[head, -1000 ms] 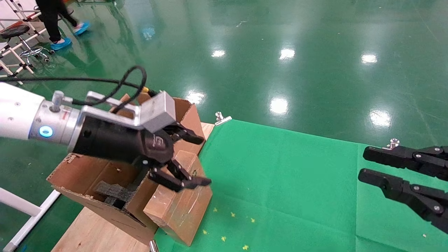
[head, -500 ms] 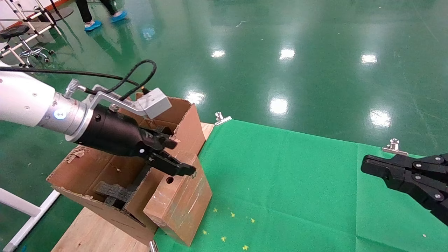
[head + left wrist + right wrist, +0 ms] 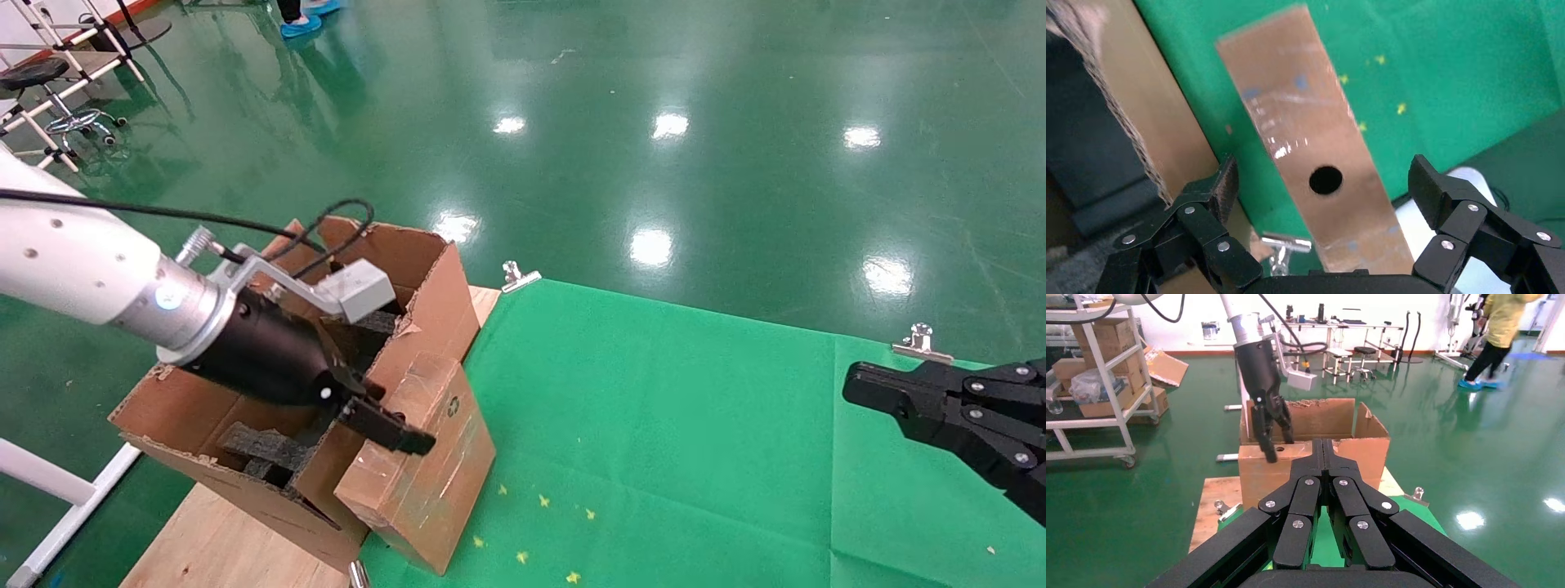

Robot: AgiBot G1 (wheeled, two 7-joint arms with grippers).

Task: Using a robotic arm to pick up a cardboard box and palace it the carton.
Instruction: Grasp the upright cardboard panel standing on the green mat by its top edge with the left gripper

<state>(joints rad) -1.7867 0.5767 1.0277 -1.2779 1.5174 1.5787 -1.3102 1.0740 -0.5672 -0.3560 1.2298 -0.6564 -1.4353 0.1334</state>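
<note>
Left gripper (image 3: 384, 420), the black two-fingered end of the white and silver robotic arm (image 3: 90, 273) with its blue light ring, hangs spread wide over the top edge of the small flat brown cardboard box (image 3: 421, 469), grasping nothing. From the left wrist camera its linked fingers (image 3: 1206, 205) stand well apart on either side of the box's narrow taped face (image 3: 1312, 156), whose round hole sits between them, with neither pad touching it. That box stands on edge directly below the gripper, just beside the large brown corrugated carton (image 3: 437, 298) with torn flaps and black foam blocks (image 3: 261, 449) inside. Right gripper (image 3: 1324, 450), all black, is clenched shut, well away over the green cloth (image 3: 695, 425).
</note>
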